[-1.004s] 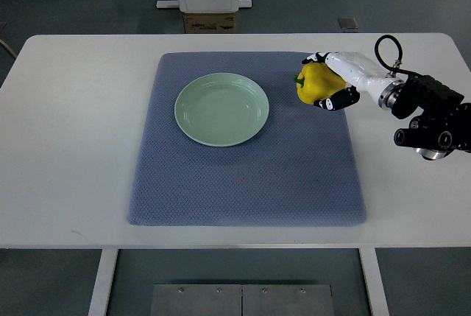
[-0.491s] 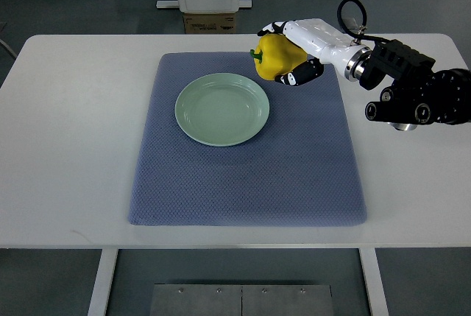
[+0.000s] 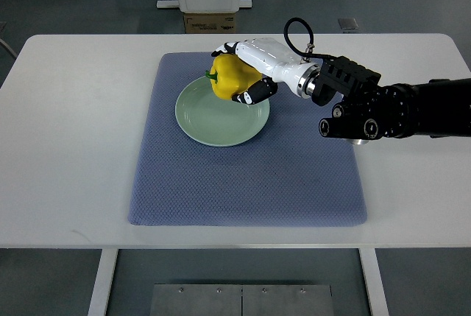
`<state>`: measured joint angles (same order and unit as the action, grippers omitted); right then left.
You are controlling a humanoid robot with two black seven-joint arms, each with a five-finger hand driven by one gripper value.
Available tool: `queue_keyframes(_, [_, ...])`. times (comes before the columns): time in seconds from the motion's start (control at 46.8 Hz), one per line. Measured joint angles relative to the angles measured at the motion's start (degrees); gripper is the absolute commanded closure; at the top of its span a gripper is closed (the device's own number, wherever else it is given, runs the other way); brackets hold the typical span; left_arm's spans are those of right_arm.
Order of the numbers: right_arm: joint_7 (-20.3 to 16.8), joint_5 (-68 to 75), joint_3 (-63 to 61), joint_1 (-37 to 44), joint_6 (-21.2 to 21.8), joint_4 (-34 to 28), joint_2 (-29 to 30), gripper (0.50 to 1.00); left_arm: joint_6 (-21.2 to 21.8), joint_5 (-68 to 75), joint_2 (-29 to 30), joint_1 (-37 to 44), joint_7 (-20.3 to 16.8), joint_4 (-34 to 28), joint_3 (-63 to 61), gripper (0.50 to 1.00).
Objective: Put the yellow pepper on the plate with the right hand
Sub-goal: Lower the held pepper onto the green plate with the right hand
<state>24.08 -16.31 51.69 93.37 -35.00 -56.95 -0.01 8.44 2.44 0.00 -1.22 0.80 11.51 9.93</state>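
Robot hand, the right one, clenched round the yellow pepper, white fingers over the top and dark fingertips tucked beneath. Reaches in from the right edge on a long white and black arm.

Carried leftward in the last second: from over the right part of the blue mat, then along its far edge, now to a spot above the far right rim of the green plate. Stem turned left, toward the plate's far left rim. Hard to tell from this steep view whether held clear of the plate or already brushing its rim; looks held just above. Plate itself unmoved, in the same place on the mat, nothing lying in it yet. Mat flat on the white table, also unchanged.

Means the carrying part is nearly over. Most of the way done, by this reading. Left to do: a small drift further toward the plate's centre, a lowering, then loosening the fingers. Some risk if let go here, so near the rim: rounded shape, likely to roll off onto the mat. Better set down well inside.

No left arm anywhere in view.
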Motion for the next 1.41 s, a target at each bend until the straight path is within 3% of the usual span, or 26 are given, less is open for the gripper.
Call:
queue_keyframes(0.299, [-0.87,0.49,0.17,-2.16,0.1,3.14,0.01,1.0,0.0,0.01,0.0,-0.01,0.0,0.0,0.0,0.5])
queue_keyframes(1.41, [-0.97,4.65,-12.39,-7.76,0.25,1.34,0.01,1.0,0.0,0.01,0.0,-0.01,0.0,0.0,0.0,0.5])
